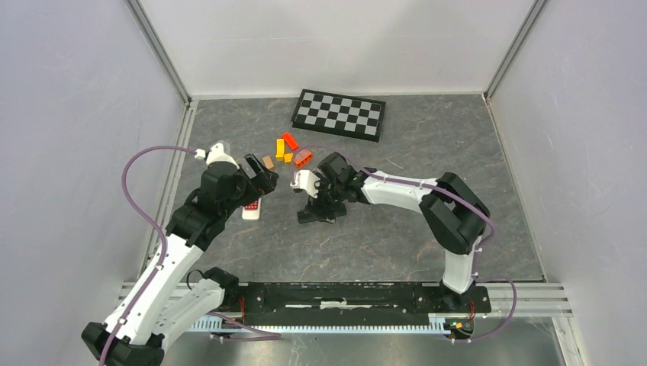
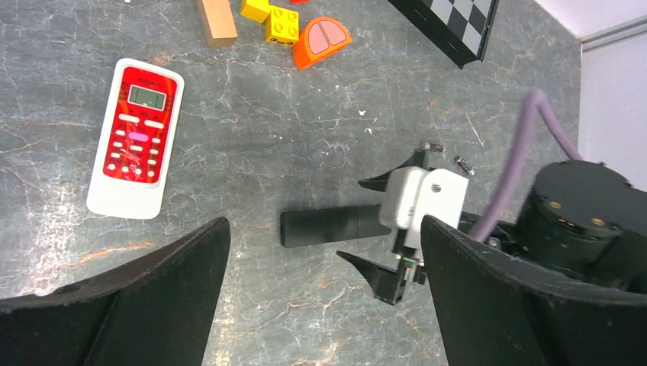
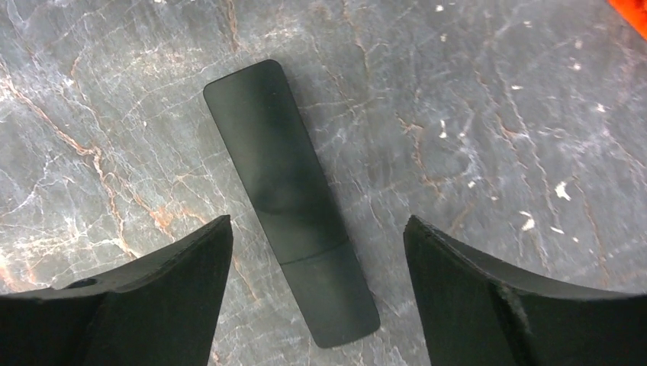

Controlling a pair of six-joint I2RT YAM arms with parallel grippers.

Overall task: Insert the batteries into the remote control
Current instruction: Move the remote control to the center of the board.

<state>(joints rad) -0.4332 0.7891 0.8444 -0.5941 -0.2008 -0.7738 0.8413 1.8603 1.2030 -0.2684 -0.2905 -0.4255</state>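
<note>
Batteries [image 2: 433, 146] were what we looked for first: two tiny dark cylinders lay close together on the grey marbled table [image 2: 290, 114]. In the left wrist view they sat just beyond the right arm's wrist, apart from both remotes. The black remote [image 3: 278, 168] lay flat with its plain side up, a seam crossing it near one end. The right gripper [image 3: 317, 221] hung over it with its fingers spread wide, one on each side, and neither touched it as far as we could see. The left gripper [image 2: 322, 223] was also wide open and held nothing. A red-and-white remote [image 2: 136, 137] lay face up with its buttons and small screen showing, well apart from the black one. Beyond it sat a tan block [image 2: 217, 19], yellow bricks [image 2: 281, 24] and an orange half-round piece [image 2: 320, 42]. A checkerboard [image 1: 339, 114] lay further back.
</note>
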